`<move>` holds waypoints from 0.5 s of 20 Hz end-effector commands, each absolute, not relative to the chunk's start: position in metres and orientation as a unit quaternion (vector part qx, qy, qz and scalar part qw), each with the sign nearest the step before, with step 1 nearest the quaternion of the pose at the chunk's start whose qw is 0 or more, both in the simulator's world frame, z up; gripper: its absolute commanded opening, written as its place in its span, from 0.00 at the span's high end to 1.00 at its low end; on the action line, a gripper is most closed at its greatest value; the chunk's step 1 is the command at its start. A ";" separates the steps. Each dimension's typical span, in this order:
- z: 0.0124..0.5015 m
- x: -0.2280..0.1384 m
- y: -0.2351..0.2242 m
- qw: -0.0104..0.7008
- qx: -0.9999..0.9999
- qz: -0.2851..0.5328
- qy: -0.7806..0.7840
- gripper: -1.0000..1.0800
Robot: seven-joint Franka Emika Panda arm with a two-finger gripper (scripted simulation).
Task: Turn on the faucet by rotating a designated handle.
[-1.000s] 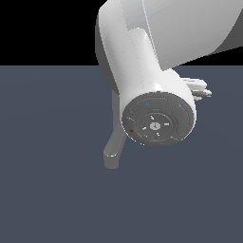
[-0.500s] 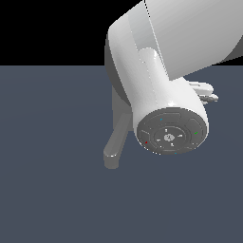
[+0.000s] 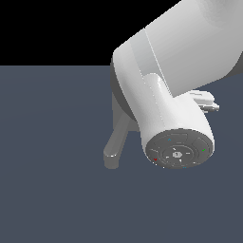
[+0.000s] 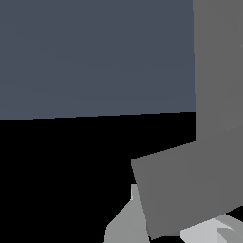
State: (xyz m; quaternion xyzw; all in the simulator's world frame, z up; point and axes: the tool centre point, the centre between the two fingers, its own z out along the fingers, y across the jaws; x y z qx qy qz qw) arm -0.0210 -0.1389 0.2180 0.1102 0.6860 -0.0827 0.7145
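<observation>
In the exterior view we see the white robot arm (image 3: 161, 109) filling the upper right of the frame and hiding most of the faucet (image 3: 115, 144). Only its thick grey spout shows, left of centre, going down to the dark grey floor (image 3: 52, 190). We cannot make out the handle. In the wrist view grey faucet surfaces fill the right side. The gripper is only partly visible, so we cannot tell the state of the jaws.
</observation>
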 end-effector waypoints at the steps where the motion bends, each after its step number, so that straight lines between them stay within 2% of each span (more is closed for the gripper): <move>1: 0.207 -0.019 -0.132 0.708 0.093 -0.075 0.696 1.00; 10: 0.183 -0.020 -0.138 0.705 0.086 -0.074 0.700 1.00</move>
